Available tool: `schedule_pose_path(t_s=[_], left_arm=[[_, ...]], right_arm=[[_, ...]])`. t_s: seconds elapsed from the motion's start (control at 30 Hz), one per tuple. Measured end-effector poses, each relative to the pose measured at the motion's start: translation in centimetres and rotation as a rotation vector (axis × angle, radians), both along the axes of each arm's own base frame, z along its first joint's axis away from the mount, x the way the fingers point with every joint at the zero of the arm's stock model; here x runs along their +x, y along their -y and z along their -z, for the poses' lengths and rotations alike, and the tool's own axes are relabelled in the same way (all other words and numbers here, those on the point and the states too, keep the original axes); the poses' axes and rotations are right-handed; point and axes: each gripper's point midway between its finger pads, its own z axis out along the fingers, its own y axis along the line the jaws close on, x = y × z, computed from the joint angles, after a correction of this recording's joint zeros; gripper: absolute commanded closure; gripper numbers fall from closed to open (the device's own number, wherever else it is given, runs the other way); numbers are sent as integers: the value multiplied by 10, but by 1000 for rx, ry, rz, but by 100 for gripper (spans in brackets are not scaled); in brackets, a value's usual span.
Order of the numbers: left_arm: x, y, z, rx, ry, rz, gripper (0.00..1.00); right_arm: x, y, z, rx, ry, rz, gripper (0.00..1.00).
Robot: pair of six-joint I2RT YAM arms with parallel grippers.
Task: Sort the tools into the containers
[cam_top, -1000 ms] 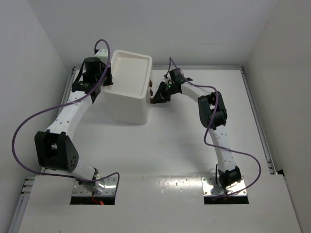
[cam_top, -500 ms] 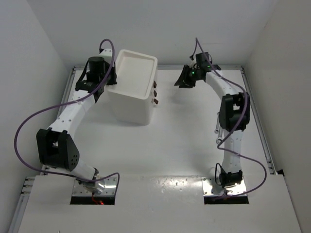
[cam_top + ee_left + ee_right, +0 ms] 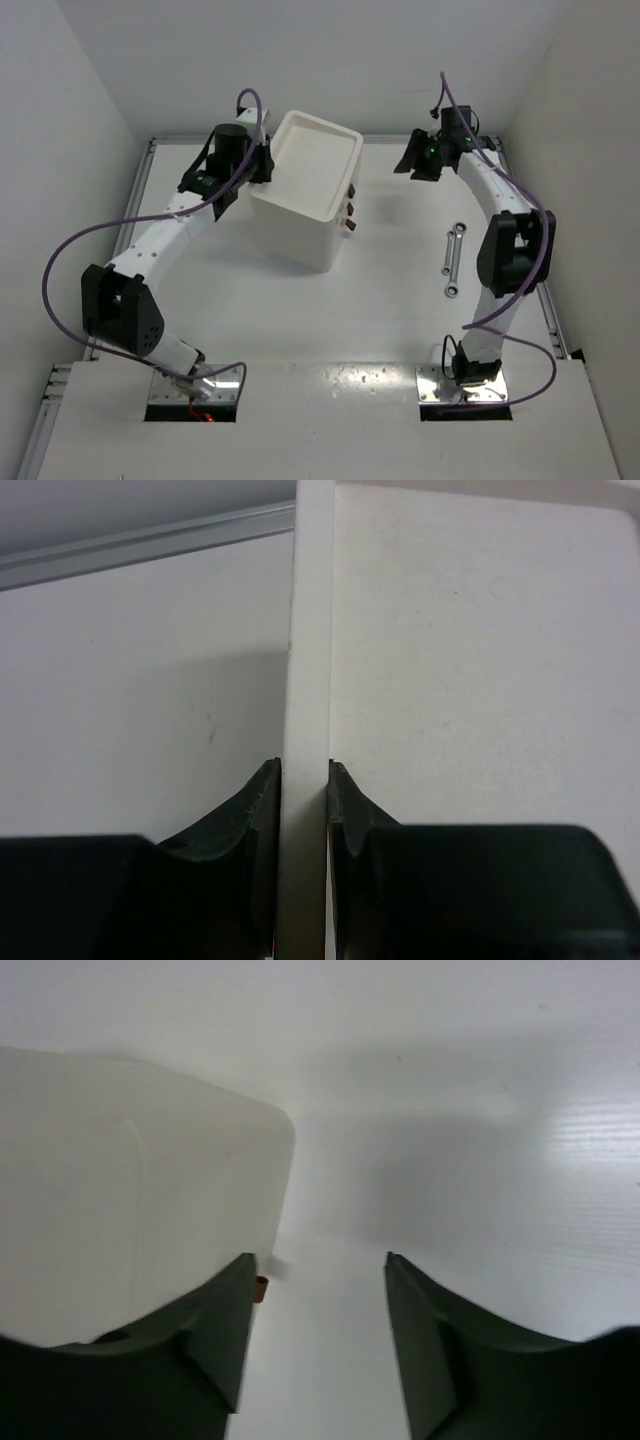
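The white drawer unit (image 3: pixel 300 215) stands at the back middle of the table, turned at an angle, with its recessed tray top (image 3: pixel 315 165) up and three brown handles (image 3: pixel 350 210) facing right. My left gripper (image 3: pixel 263 167) is shut on the unit's left rim (image 3: pixel 306 680); one black finger sits on each side of the thin white wall (image 3: pixel 305 770). My right gripper (image 3: pixel 408 163) hangs open at the back right, apart from the unit and holding nothing. In the right wrist view the right gripper (image 3: pixel 320 1257) points at the unit (image 3: pixel 130 1190) and one handle (image 3: pixel 261 1288). Two slim silver wrenches (image 3: pixel 452 262) lie on the table at the right.
A metal rail (image 3: pixel 525 230) runs along the table's right edge, and white walls close in the back and both sides. The right arm's upper link (image 3: pixel 512 250) stands just right of the wrenches. The left arm's purple cable (image 3: pixel 60 270) loops out to the left.
The drawer unit has slid right and turned, with my left gripper still shut on its rim. My right gripper let go by the handles, swung back and right, and opened. The wrenches now show.
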Motion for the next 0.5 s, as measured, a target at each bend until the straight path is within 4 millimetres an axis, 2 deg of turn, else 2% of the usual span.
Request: schedule_pose_path(t_s=[0.13,0.17,0.2,0.23,0.3,0.33,0.43,0.5], left_arm=[[-3,7,0,-28,-8,7,100],[-3,8,0,-35,-10,4,100],[-3,8,0,-39,-10,2,94],[-3,8,0,-44,-11,-1,78],[-4,8,0,-48,-12,-3,68],[-4,8,-1,-54,-13,-5,57],[-3,14,-3,-104,-25,-19,38],[-3,21,1,-106,-40,-21,36]], right_arm=[[-12,25,26,-2,-74,59,51],[-17,30,32,-6,-92,70,36],[-20,33,37,-10,-106,79,29],[-24,35,40,-19,-115,81,27],[-33,38,43,-36,-125,77,27],[-37,39,42,-43,-123,76,27],[-48,43,36,-64,-106,73,27],[-52,45,30,-73,-86,69,27]])
